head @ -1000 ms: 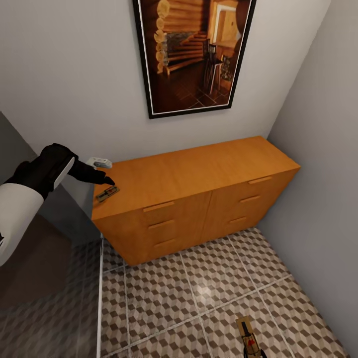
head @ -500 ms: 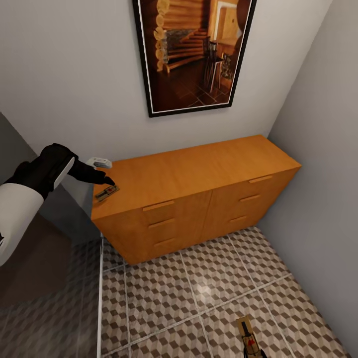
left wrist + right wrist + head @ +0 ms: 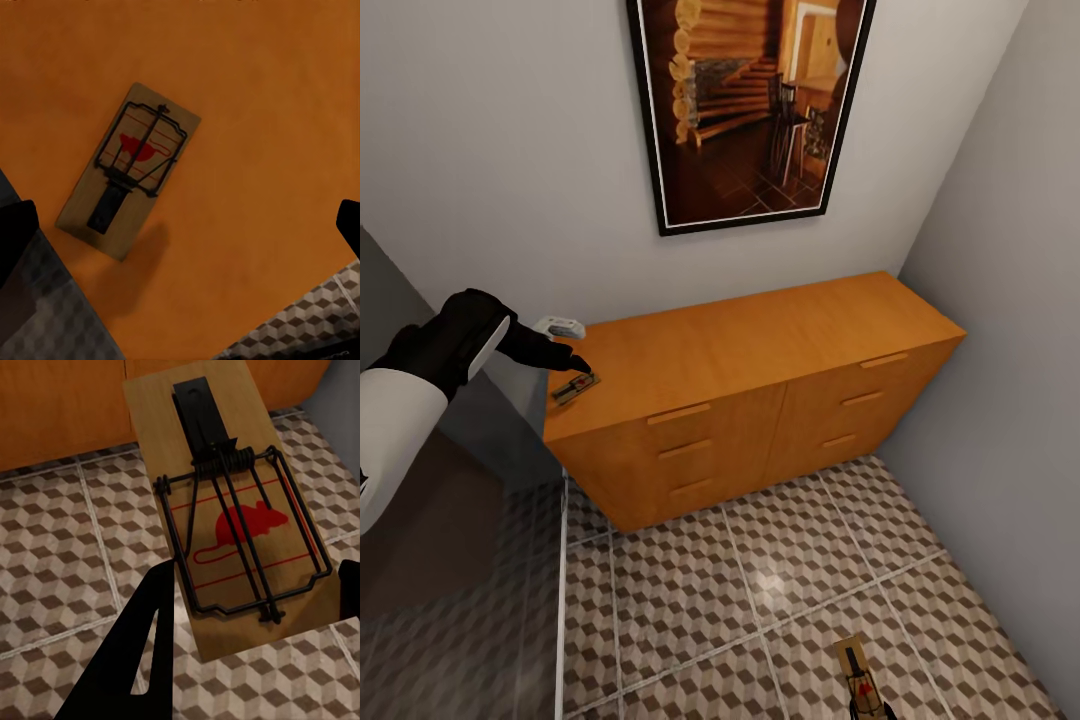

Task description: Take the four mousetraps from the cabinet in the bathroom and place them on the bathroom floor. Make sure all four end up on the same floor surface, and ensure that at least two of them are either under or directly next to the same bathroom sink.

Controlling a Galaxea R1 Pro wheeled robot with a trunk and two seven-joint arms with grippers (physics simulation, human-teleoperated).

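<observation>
a home room: framed picture [image 3: 750, 110], wooden cabinet [image 3: 760, 390], patterned tile floor [image 3: 760, 590].

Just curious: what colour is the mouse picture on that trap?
Red, on the tan mousetrap; clearest in the right wrist view.

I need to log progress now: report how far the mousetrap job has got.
Done: nothing clearly; no sink is in sight. In hand: the right gripper appears to hold one mousetrap over the bathroom floor, while the left gripper hangs open over another mousetrap lying on the cabinet top near its end. Left: grasp that one, put both down, and place any others.
</observation>
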